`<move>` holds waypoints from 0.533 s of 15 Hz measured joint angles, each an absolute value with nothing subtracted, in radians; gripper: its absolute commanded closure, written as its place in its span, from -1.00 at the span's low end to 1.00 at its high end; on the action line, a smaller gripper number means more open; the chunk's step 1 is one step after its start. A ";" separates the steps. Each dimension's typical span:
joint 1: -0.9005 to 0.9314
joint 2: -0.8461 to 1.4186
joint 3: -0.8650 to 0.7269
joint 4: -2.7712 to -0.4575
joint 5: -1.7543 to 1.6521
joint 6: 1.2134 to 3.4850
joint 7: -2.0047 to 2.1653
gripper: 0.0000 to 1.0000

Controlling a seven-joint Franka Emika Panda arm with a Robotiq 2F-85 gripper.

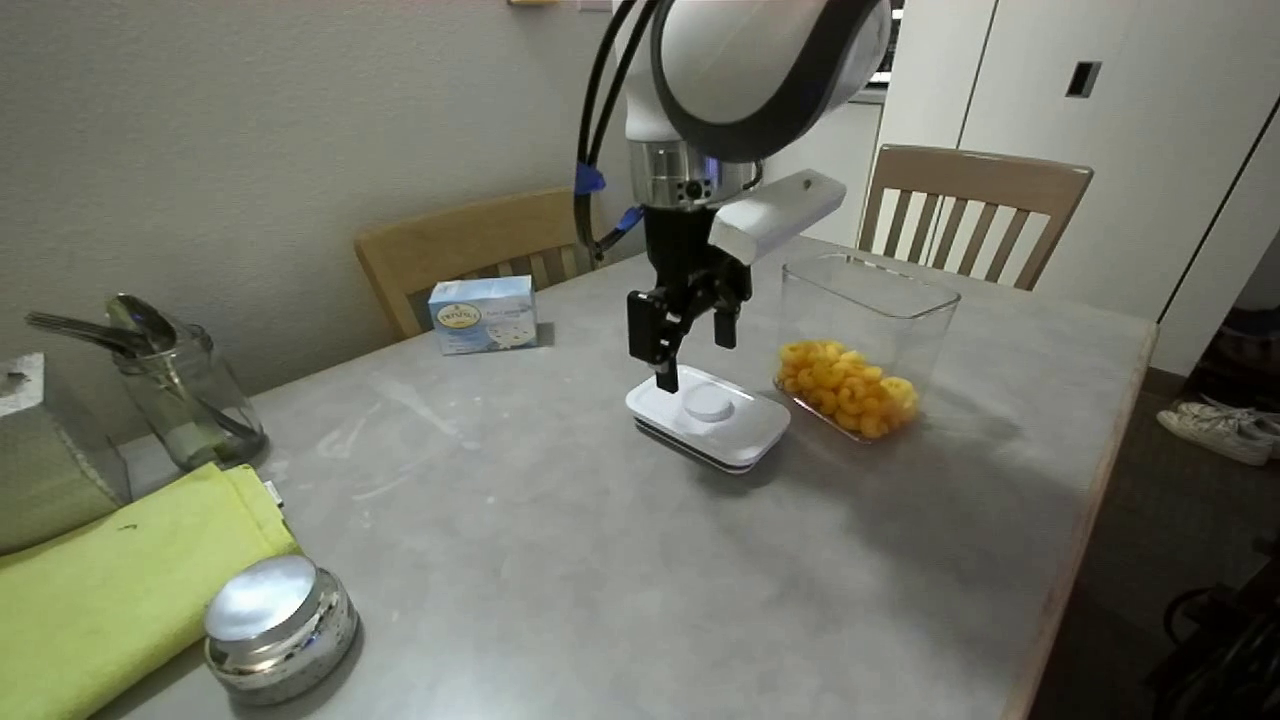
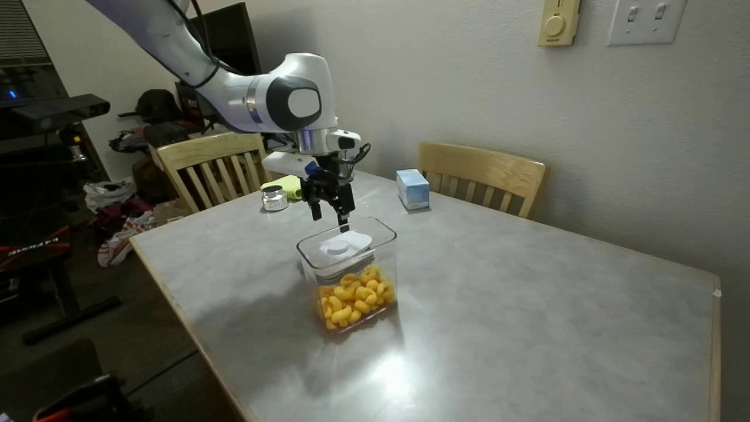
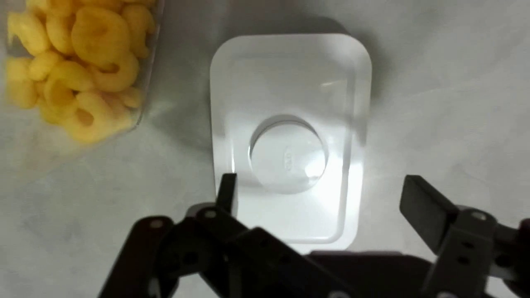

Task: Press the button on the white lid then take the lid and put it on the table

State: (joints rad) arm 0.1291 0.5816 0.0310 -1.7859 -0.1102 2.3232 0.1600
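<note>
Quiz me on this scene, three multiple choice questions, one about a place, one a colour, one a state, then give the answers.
1. Where is the white lid?
A) on the table, beside the clear container
B) inside the clear container
C) under the table

2. What colour is the cloth?
A) red
B) black
C) yellow-green

3. How do the jaws stand?
A) shut on the white lid
B) open, holding nothing
C) shut on nothing

Answers:
1 A: an exterior view shows it lying there, next to the clear container.
2 C: that colour shows in both exterior views.
3 B: the wrist view shows a wide gap between them, nothing clamped.
</note>
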 measured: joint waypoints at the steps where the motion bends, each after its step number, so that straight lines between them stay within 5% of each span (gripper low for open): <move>1: 0.133 0.552 0.031 -1.812 -0.112 2.323 0.171 -1.00; 8: 0.148 0.339 0.030 -1.987 -0.126 2.320 0.246 -1.00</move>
